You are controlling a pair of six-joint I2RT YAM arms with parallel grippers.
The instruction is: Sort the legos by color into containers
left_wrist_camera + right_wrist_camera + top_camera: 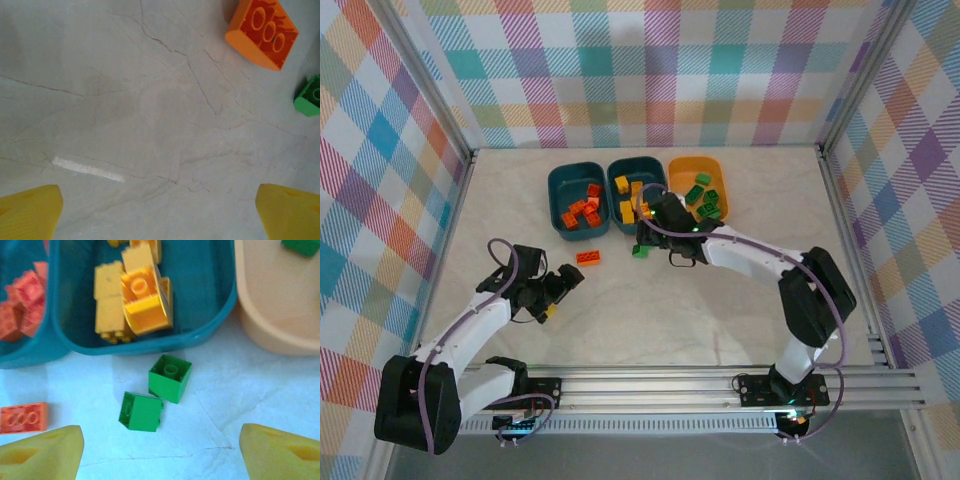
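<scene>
While pastel plaid cloth (650,70) lines the walls, the table (720,320) is pale stone with thin dark veins, and a metal rail (720,385) runs along the lower edge. At upper centre sits a row of tubs: a teal tub (565,185) holding orange bricks (582,210), a second teal tub (645,170) holding yellow bricks (624,208), and a yellow tub (685,170) holding green bricks (705,197). Just below the tubs a loose orange brick (588,258) and two loose green bricks (169,378) lie on the stone. The left gripper (160,215), at lower left, is spread wide and empty. The right gripper (160,450) is also parted and empty, near the green pair.

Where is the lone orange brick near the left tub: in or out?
Out. The orange brick lies on the table, apart from the teal tub holding other orange bricks.
</scene>
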